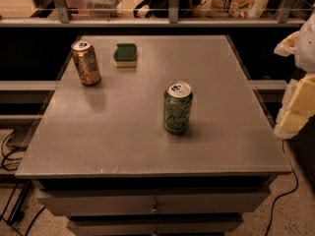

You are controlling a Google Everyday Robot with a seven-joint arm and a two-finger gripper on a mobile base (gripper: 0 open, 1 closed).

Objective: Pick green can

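The green can (177, 107) stands upright on the grey table (123, 141), a little right of its middle, with pale script on its body and a silver pull-tab top. My gripper (297, 111) shows as pale cream and white parts at the right edge of the camera view, beyond the table's right side. It is well to the right of the can and holds nothing that I can see.
A copper-brown can (86, 63) stands upright at the table's far left. A green-and-yellow sponge (126, 55) lies beside it at the back. A railing and shelf (167, 18) run behind the table. Drawers (155, 205) sit below the front edge. Cables (10, 151) lie on the floor.
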